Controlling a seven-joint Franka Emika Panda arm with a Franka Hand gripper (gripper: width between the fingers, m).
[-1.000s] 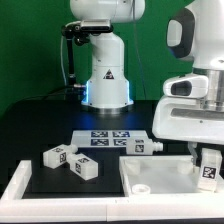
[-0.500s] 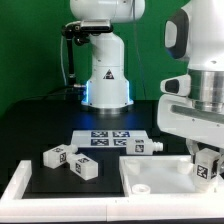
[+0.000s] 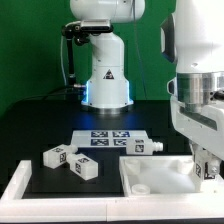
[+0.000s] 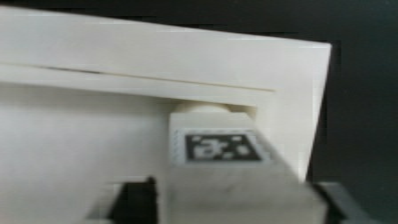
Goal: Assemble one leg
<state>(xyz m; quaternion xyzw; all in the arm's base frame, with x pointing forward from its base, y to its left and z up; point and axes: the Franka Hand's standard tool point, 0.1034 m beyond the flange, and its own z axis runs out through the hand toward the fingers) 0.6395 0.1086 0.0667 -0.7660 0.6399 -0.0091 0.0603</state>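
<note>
The white leg (image 4: 224,160), a marker tag on its face, sits upright against the white tabletop panel (image 3: 160,176) at the exterior view's right. My gripper (image 3: 208,164) is clamped on it, one finger (image 4: 139,203) at each side, pressing its flanks. Beside the panel lies the marker board (image 3: 108,138). Three more tagged legs rest on the black table: one (image 3: 141,148) near the board, two (image 3: 56,155) (image 3: 83,168) toward the exterior view's left.

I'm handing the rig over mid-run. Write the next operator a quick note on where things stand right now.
Gripper: jaws either side of a tagged leg at the white tabletop; closure not clear.
Parts: three more legs, two at the exterior view's left, one beside the marker board.
Done: the leg is at the tabletop, seating unconfirmed.
Left: check its seating.
</note>
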